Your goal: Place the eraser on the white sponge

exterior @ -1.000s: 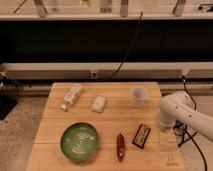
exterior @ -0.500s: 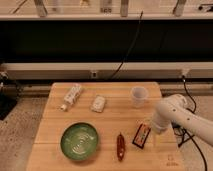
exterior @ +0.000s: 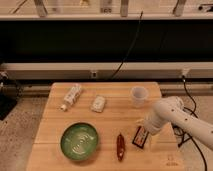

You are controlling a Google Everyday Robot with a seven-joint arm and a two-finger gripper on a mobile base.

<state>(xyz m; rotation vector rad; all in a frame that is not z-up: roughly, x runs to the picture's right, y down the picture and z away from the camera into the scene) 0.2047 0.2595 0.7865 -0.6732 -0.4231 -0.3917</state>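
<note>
No legible text, eraser (exterior: pixel 141 137) label unreadable (orange-brown face), tool (exterior: pixel 149 129) right beside it

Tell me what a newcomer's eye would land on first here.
The white arm reaches in from the right, with its claw right at the eraser near the front right of the wooden table. The green bowl stands out at the front left. The white sponge lies apart, toward the back centre.
</note>
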